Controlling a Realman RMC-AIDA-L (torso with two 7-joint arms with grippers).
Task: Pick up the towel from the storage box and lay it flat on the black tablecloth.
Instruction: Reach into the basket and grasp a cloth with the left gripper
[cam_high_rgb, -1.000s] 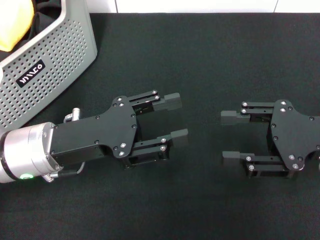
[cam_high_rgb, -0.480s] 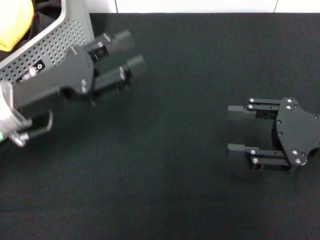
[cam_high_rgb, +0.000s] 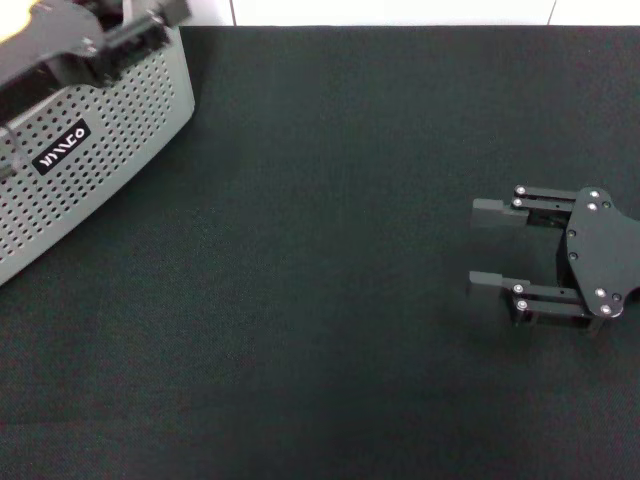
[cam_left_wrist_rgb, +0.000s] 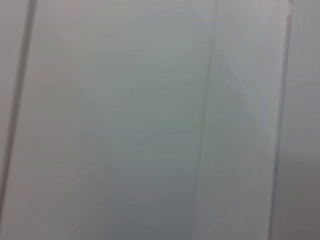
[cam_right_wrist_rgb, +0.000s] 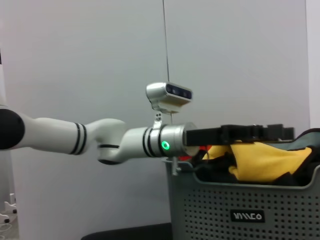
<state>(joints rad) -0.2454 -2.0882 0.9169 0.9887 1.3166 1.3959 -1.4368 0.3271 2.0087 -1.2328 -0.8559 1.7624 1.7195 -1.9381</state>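
the left gripper hovers over the storage box at the far left corner of the black tablecloth; its fingers are apart. the towel lies bunched in the box, yellow face up. the right gripper rests spread apart over the tablecloth's right side.
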